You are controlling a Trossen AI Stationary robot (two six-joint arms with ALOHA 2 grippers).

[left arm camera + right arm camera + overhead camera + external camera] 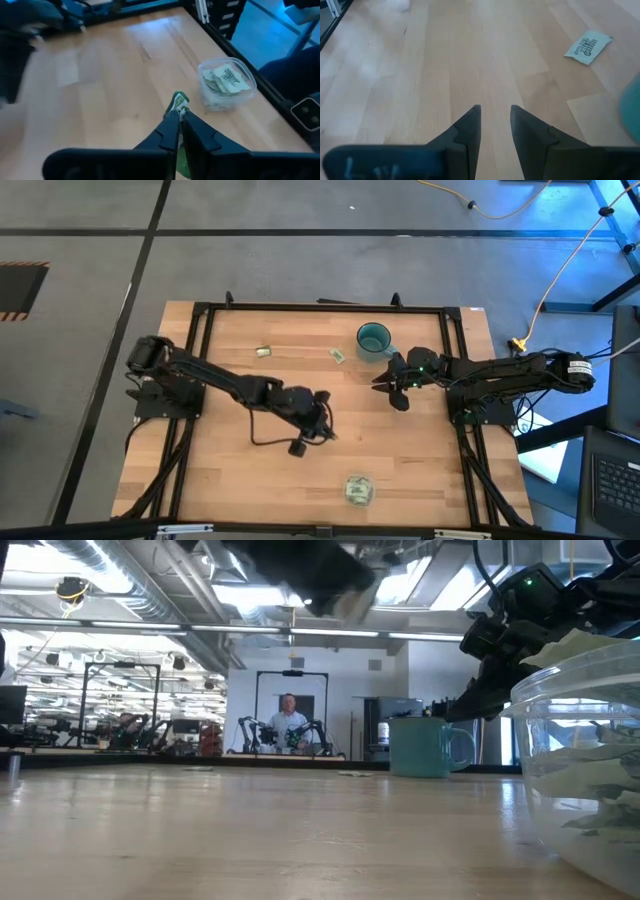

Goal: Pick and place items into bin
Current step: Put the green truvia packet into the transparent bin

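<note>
My left gripper [179, 114] hangs above the table's middle [325, 430], shut on a small green and white packet [178, 102]. The clear round tub [358, 490] stands near the table's near edge with several packets inside [225, 79], and looms at the right of the low view [580, 770]. Two more packets lie flat on the far half of the table [264, 352] [338, 356]. My right gripper [495, 112] is open over bare wood beside the teal mug [373, 338], and one packet [588, 47] lies ahead of it. My left gripper pinches the packet between its two fingers, and the packet's free end [179, 99] sticks out past the fingertips. The fingers slant down from the table's left. The packet is lifted clear of the table.
The teal mug with a handle [425, 745] stands on the far right part of the table, close to my right arm [480, 375]. A black frame rail [300, 307] borders the tabletop. Bare wood lies between my left gripper and the tub. A person sits far back in the room [290, 715].
</note>
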